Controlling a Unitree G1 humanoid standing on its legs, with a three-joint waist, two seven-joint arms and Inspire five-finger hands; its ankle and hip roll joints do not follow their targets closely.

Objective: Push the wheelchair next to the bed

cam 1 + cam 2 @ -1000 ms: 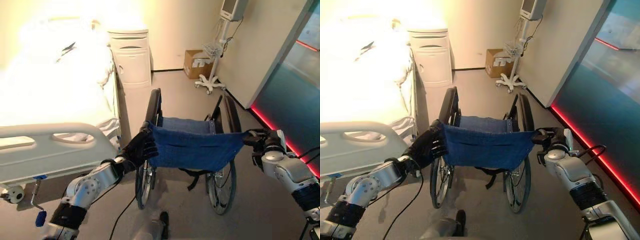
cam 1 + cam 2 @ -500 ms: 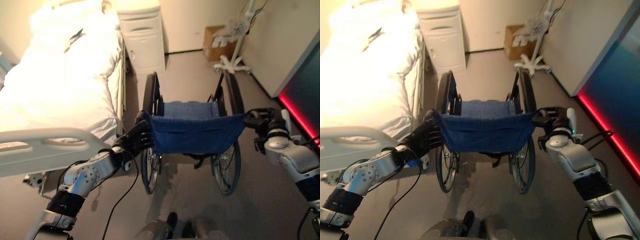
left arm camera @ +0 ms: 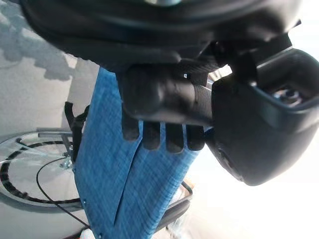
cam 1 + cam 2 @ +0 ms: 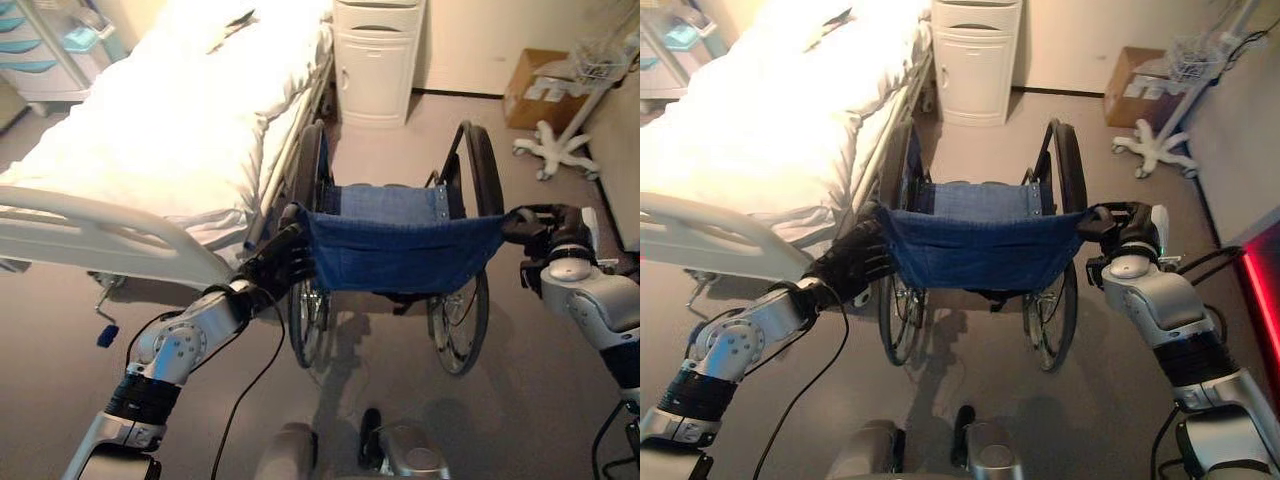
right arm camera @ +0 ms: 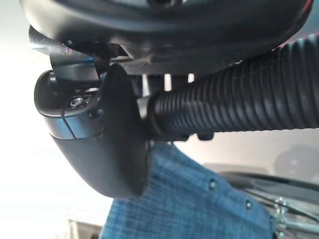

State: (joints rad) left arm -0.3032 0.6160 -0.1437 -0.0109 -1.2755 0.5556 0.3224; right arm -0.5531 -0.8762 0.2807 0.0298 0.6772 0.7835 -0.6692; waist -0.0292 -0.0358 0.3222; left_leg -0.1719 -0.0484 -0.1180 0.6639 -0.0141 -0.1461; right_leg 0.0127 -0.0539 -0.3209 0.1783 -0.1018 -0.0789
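Note:
The wheelchair, with a blue cloth backrest and black wheels, faces away from me. Its left wheel stands close beside the side of the white bed. My left hand is shut on the left push handle, and in the left wrist view its fingers curl round that dark handle above the blue cloth. My right hand is shut on the right push handle. The right wrist view has the ribbed black grip passing through the hand.
The bed's white footboard rail juts out by my left arm. A white bedside cabinet stands ahead at the bed's head. At the far right are a cardboard box and a wheeled stand's base. A drawer cart stands far left.
The view has swung left and the wheelchair has rolled forward, now alongside the bed. Both hands keep their hold on the push handles.

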